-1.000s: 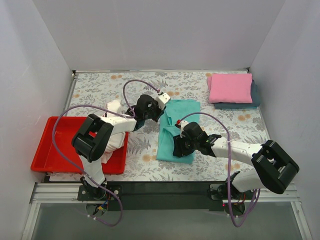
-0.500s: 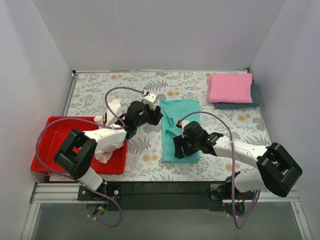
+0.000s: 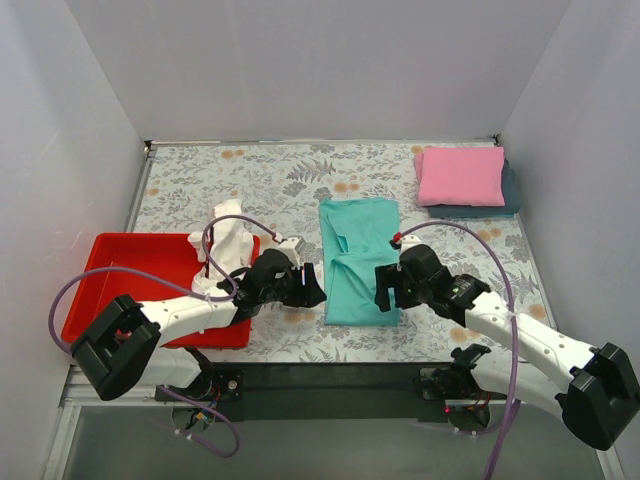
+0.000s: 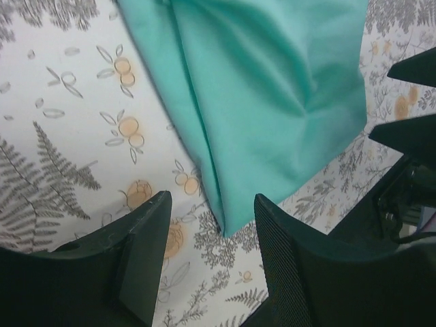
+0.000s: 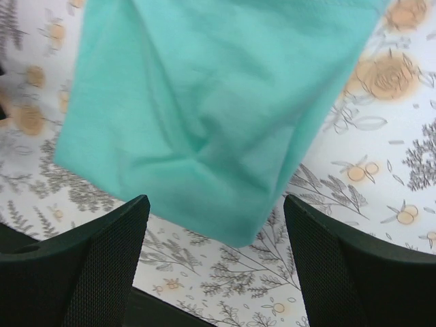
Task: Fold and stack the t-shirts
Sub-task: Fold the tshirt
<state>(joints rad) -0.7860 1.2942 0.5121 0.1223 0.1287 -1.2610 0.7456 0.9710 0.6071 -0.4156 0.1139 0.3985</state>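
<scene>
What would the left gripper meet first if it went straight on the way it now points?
Probably the near corner of the teal t-shirt, just ahead of the open left gripper; depth is unclear.

Left gripper (image 3: 310, 290) pulled back from far-left corner of teal cloth t-shirt (image 3: 358, 262) to its near-left corner. Right gripper (image 3: 384, 290) moved off shirt's near middle to its near-right edge. Teal t-shirt now flatter, straighter, narrower strip. Left arm lowered, uncovering more of crumpled white t-shirt (image 3: 228, 240).
</scene>
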